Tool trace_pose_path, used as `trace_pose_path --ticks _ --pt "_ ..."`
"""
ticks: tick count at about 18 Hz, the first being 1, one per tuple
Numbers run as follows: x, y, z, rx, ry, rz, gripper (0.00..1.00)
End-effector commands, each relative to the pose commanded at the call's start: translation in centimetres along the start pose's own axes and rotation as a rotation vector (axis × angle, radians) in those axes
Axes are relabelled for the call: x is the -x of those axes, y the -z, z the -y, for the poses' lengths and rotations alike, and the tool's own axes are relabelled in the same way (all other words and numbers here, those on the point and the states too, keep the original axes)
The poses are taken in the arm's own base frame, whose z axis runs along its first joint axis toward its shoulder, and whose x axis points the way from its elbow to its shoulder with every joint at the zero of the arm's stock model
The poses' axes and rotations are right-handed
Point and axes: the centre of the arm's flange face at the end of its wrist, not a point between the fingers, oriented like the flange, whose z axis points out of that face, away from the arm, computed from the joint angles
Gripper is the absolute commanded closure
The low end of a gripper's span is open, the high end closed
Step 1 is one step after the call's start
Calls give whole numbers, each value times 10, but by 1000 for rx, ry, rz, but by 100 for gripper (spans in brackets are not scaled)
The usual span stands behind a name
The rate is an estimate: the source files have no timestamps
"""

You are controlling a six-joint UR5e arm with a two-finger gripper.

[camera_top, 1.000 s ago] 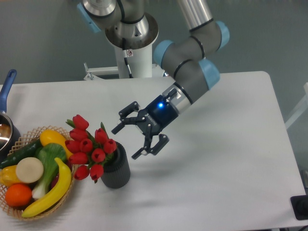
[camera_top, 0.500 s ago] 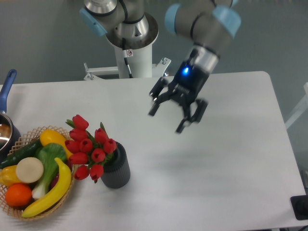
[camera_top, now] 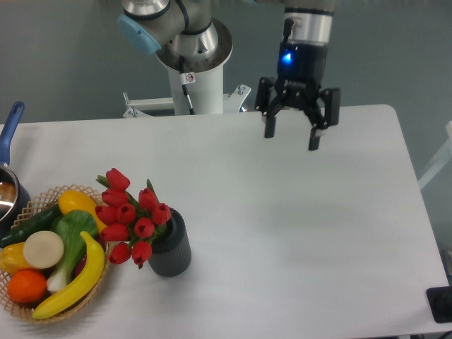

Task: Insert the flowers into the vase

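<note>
A black two-finger gripper (camera_top: pixel 291 140) hangs above the far side of a white table (camera_top: pixel 304 233), pointing down at a slant. Its fingers (camera_top: pixel 313 134) are spread wide apart and hold nothing. A small blue light glows on the wrist just above the fingers. The arm rises out of the top of the picture, and its grey and white base post (camera_top: pixel 194 63) stands at the back edge of the table, to the left of the gripper.

Well apart from the gripper, towards the near left of the table, stands the vase (camera_top: pixel 171 246), a short dark grey ribbed cylinder, upright on the tabletop. The flowers (camera_top: pixel 131 215), a bunch of glossy red tulip buds with green leaves, sit in its mouth and lean out over its left side, spreading wider than the vase.

Just beside the flowers, at the left edge, is a woven basket (camera_top: pixel 21 308) filled with toy fruit and vegetables, among them a yellow banana (camera_top: pixel 76 278), an orange (camera_top: pixel 28 285) and a green cucumber (camera_top: pixel 28 226). Behind the basket, a dark pot with a blue handle (camera_top: pixel 8 131) is partly cut off by the left edge.
</note>
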Motion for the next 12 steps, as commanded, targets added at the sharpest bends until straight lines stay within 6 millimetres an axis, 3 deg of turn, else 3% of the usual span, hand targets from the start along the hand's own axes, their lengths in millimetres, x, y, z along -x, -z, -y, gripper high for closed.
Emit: trace_pose_path --ticks 5,8,12 --pt "0 9 -17 137 -124 -47 0" --pt "3 12 -39 161 -100 -45 0" --pt "0 7 -44 161 -88 -60 0"
